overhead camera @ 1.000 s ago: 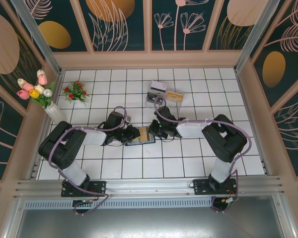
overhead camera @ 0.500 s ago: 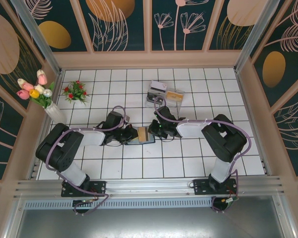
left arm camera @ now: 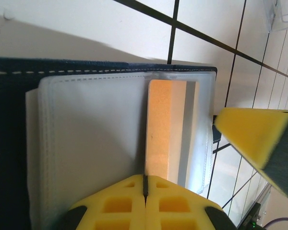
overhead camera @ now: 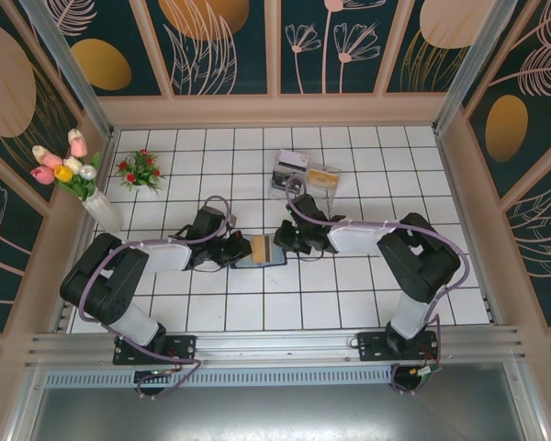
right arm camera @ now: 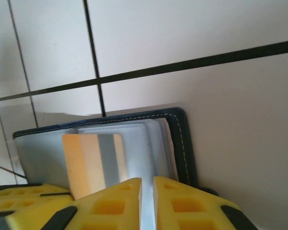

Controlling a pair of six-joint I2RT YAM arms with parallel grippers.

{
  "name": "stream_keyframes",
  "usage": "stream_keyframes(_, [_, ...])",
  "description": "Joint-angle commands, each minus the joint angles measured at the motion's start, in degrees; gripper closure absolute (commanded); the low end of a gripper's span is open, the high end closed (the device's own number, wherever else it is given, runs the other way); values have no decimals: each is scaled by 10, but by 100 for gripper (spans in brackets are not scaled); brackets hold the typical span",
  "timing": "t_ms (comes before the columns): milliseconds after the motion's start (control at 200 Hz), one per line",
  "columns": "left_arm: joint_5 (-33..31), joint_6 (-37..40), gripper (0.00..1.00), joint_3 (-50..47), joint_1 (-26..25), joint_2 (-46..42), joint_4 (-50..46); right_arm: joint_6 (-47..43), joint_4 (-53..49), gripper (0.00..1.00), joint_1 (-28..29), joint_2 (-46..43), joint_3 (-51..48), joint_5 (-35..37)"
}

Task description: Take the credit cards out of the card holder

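The dark navy card holder (overhead camera: 274, 257) lies open on the white tiles between my two grippers. Its stitched rim (right arm camera: 182, 139) and clear sleeves (left arm camera: 86, 143) show from close up. A tan credit card (left arm camera: 165, 129) sticks partway out of a sleeve, towards the left arm, and appears as a tan patch (overhead camera: 262, 247) from above. My left gripper (left arm camera: 145, 179) is shut on that card's near edge. My right gripper (right arm camera: 147, 191) is closed to a narrow gap on a clear sleeve of the holder, beside the card (right arm camera: 86, 165). One yellow finger of the right gripper (left arm camera: 259, 139) shows in the left wrist view.
A clear plastic tray (overhead camera: 305, 175) holding cards stands two tiles behind the holder. At the back left are a white vase of tulips (overhead camera: 96, 207) and a small pot of red flowers (overhead camera: 140, 172). Patterned walls close in the tiled floor on three sides.
The left gripper has shut on the tan card and drawn it slightly to the left out of the holder. The left arm's elbow has swung down and left. The right gripper has stayed on the holder.
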Motion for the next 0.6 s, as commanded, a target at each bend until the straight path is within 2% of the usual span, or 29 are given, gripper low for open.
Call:
stream_keyframes(0, [-5, 11, 100, -3, 5, -13, -10, -26, -4, 82, -1, -48, 16, -20])
stream_keyframes(410, [3, 7, 96, -5, 5, -13, 2, -6, 23, 84, 17, 36, 22, -62])
stream_keyframes(596, [39, -21, 83, -18, 5, -10, 59, -6, 18, 84, 18, 55, 20, -70])
